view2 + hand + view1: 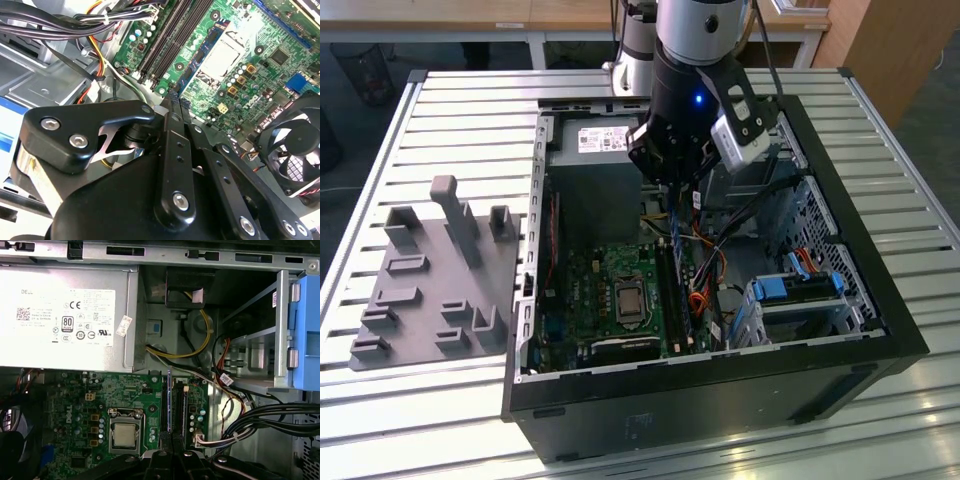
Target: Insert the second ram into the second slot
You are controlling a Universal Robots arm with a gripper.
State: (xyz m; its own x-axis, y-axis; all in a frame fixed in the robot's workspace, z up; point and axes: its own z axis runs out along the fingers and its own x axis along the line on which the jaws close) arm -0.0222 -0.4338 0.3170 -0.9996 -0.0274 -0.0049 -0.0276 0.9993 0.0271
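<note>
Green motherboard lies flat in the open case. The gripper hangs over the far end of the memory slots, which sit just on the exterior view's right of the CPU socket.

The claw is pinched on the second ram. In the first wrist view the stick is a thin dark blue line seen edge-on, running along the black slots. I can't tell which slot it's actually over.

To me this is the line-up part of the job. The stick looks clear of the board and not seated yet. Getting it in would call for the edge dead parallel to the slot, the notch matched, and a straight push with no twist. I can't make out whether the end latches are open.

Stuff around it:
- The black cables drape across just on the exterior view's right of the gripper, and the orange wires sit right beside the slots. I'd say those are the likeliest snag.
- The power supply boxes in the far side of the case.
- The blue drive-bay bracket is further to the exterior view's right, and it looks clear of the slots.
- The grey fixture tray sits on the slatted table at the exterior view's left, well apart from the slots.
</note>
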